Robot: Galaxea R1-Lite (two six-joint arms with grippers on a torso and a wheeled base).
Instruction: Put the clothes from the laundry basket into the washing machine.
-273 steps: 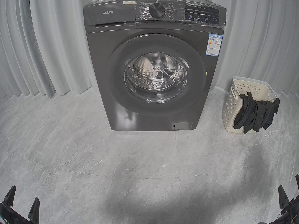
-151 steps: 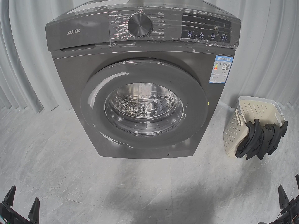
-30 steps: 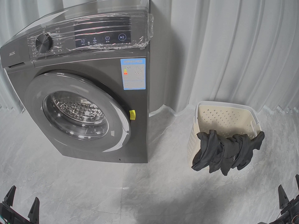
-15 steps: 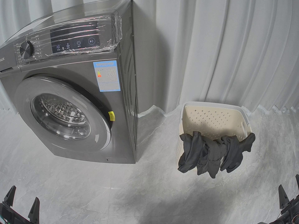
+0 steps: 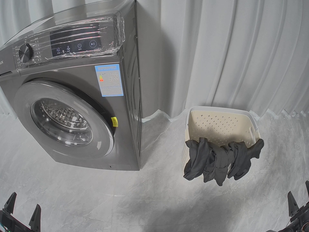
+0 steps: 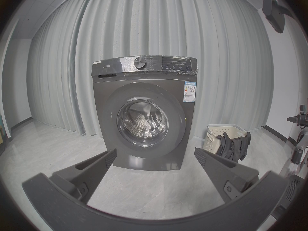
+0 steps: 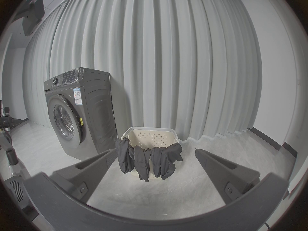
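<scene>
Left gripper point(image 5: 25, 201) was wide open, empty, prob ready for a grab. Washing machine point(image 5: 127, 91) had its door point(image 5: 62, 121) shut. Clothes point(image 5: 219, 160) hung over the basket point(image 5: 222, 111) front rim, right of the machine, easy to pinch. Right gripper point(image 5: 298, 188) was wide too, empty

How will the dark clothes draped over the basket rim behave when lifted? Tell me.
The dark clothes hang in limp folds over the laundry basket rim, so they are probably floppy and will sag. The bunched pieces may lift together. The perforated basket looks light and might shift.

Laundry basket point(image 5: 222, 121) right of washing machine point(image 5: 80, 91); clothes point(image 5: 219, 160) draped over rim.
</scene>
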